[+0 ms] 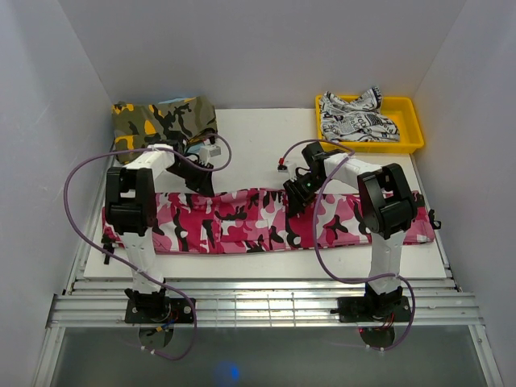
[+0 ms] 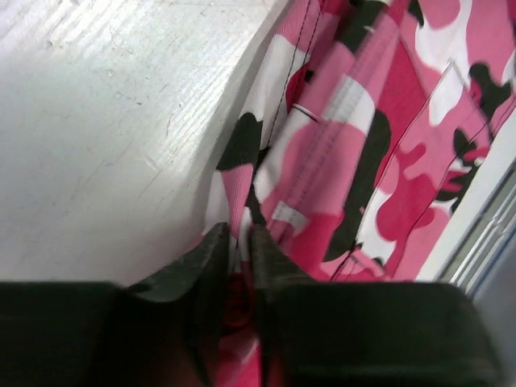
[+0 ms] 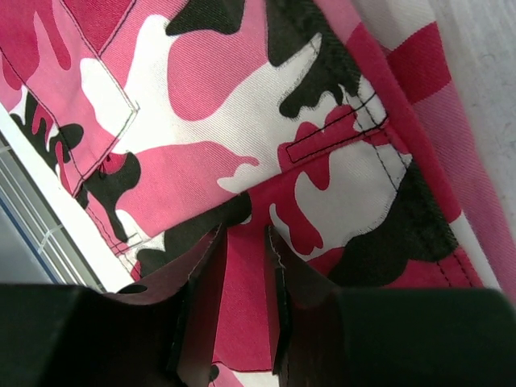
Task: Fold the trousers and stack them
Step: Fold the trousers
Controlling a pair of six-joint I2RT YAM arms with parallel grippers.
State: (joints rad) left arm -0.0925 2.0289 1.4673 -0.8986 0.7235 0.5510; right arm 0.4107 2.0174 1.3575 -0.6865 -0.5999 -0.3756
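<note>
Left gripper (image 2: 239, 234): jaws drawn close together, pinching a raised fold of the trousers (image 1: 242, 222) at their far edge, toward the 9 o'clock end. Right gripper (image 3: 244, 234): jaws likewise narrow, with a ridge of pink cloth caught between them, well in from the far edge, just right of the garment's middle. Trousers: laid flat in a long band from 9 o'clock to 3 o'clock across the near half of the white table (image 1: 258, 137), thigh pockets facing up. Olive-and-orange garment (image 1: 165, 119): bunched at 11 o'clock, apart from the trousers. Yellow tray (image 1: 407, 121): at 1 o'clock, holding a crumpled white printed garment (image 1: 355, 117).
</note>
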